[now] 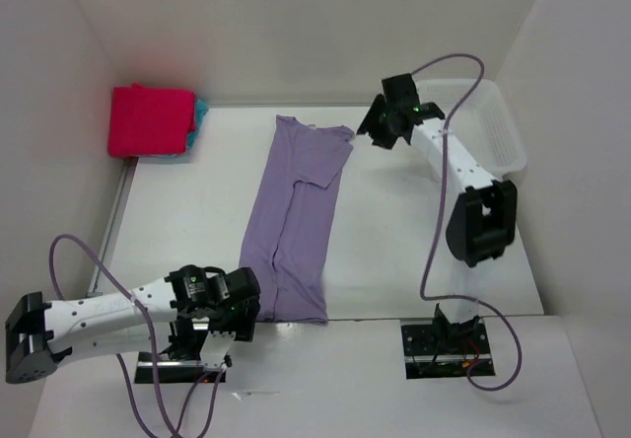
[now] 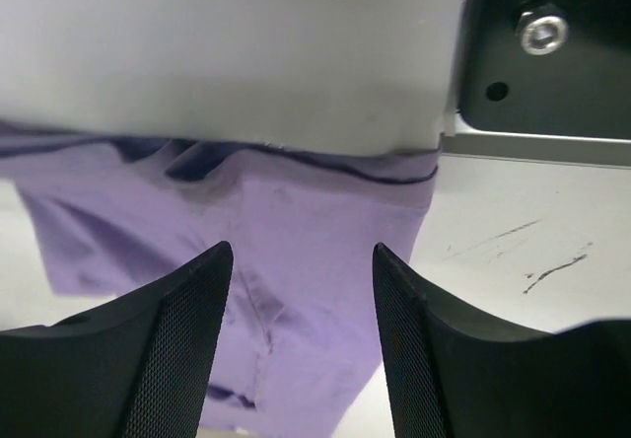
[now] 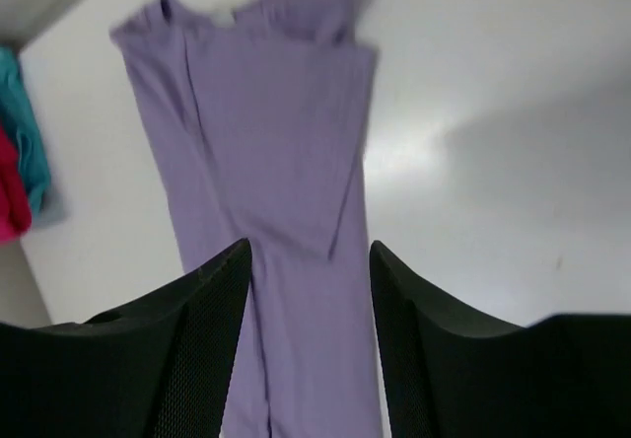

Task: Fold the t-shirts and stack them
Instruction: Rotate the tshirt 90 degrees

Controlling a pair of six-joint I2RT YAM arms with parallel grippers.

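White table point(image 1: 394, 251), long limp lavender shirt point(image 1: 296, 221)

This looks like a robotics lab test cell: a white table point(image 1: 197, 221) boxed in by plain white panel walls point(image 1: 296, 24). A left arm point(image 1: 108, 310) and a right arm point(image 1: 463, 172) are bolted to black base plates point(image 1: 419, 354) at its edge, trailing purple cables point(image 1: 432, 251).

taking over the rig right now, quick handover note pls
Left gripper: open, empty, at the near hem of the lavender t-shirt.
Right gripper: open, empty, near its collar end.
The lavender t-shirt lies mid-table, folded lengthwise into a strip.
The magenta t-shirt sits folded on the turquoise t-shirt in the far left corner; no orange one shows.
Done: two stacked, lavender folded lengthwise.
Left: fold the strip crosswise, add it to the stack.
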